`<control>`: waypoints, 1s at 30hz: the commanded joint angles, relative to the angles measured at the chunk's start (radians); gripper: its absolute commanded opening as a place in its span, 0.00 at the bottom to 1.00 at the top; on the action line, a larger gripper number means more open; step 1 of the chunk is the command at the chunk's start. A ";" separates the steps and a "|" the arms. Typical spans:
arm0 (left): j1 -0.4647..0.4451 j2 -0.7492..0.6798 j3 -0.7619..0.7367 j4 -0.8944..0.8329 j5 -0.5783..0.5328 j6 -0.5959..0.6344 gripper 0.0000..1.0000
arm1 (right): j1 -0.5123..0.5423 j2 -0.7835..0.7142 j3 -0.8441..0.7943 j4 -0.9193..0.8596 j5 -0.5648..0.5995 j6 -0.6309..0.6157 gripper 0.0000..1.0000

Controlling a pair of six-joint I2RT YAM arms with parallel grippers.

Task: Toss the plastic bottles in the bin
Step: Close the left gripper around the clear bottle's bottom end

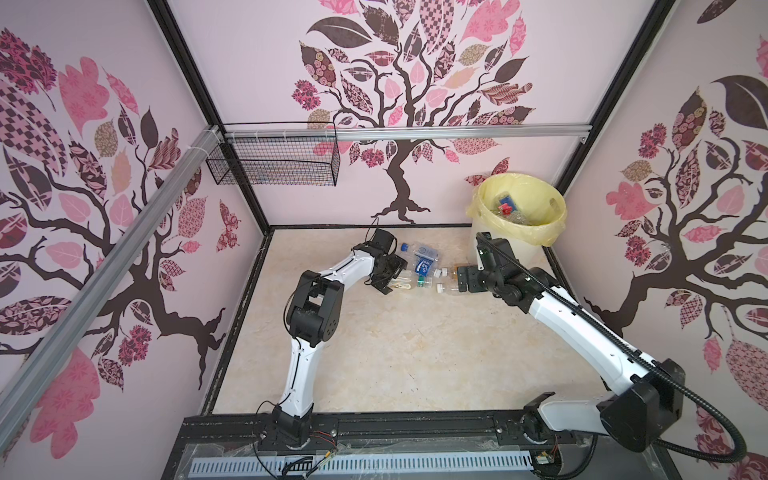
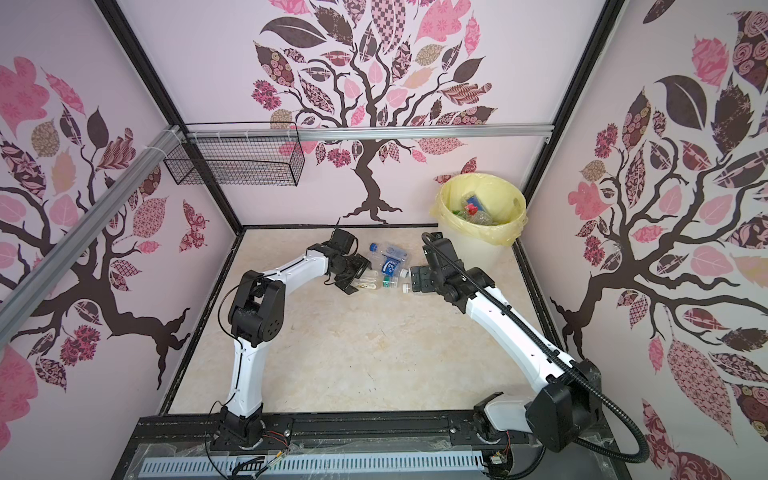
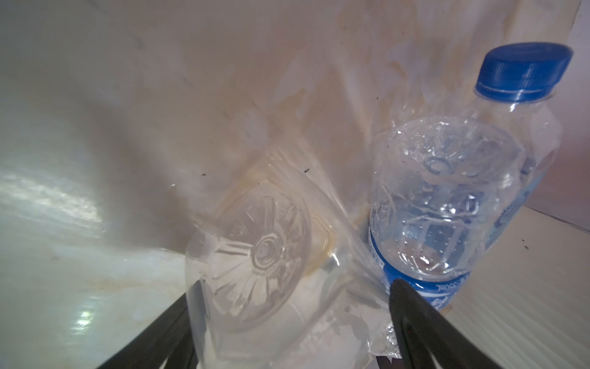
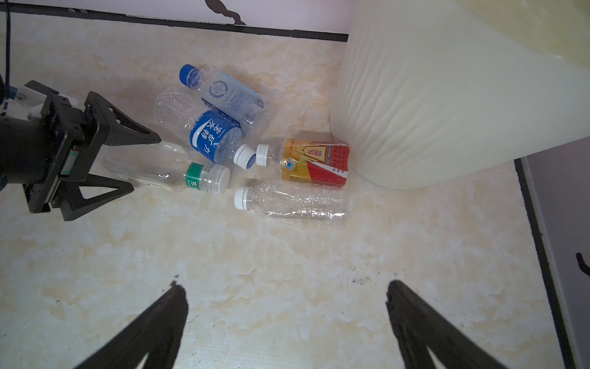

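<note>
Five plastic bottles lie loose on the floor in a little heap between my two claws. The green-banded bottle, clear with a white cap, is on its side right between the fingers of the left claw, cap pointing away from the wrist. That claw's jaws are spread, one finger on each side of the bottle's base end. I honestly can't tell whether either finger touches it.

Just past one of those fingers sits the blue-labelled bottle. The blue-capped bottle with the pale label lies against it on the side away from the claw.

The right claw is wide open, hanging over bare floor. Ahead of its fingertips lies the plain clear bottle, white cap toward the left claw. Just past that is the red-gold bottle, base end snug beside the bin.

In both top views the bin, white and ribbed with a pale yellow bag over its rim, stands just beyond the right claw. The binned bottles are piled up inside it.

Further out there's the marbled beige floor, then a black wire basket on the rail, high up beyond the left claw. The tree-pattern walls are all around.
</note>
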 commanded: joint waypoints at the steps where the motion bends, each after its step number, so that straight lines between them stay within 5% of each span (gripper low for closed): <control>1: 0.001 0.035 0.027 0.001 0.017 -0.018 0.88 | 0.006 -0.009 0.019 -0.012 0.024 -0.002 1.00; 14: 0.014 -0.003 -0.011 -0.061 -0.016 0.090 0.84 | 0.006 -0.036 -0.005 -0.005 0.037 -0.014 1.00; 30: 0.006 0.081 0.117 -0.173 -0.035 0.146 0.83 | 0.006 -0.037 -0.009 0.009 0.029 -0.014 1.00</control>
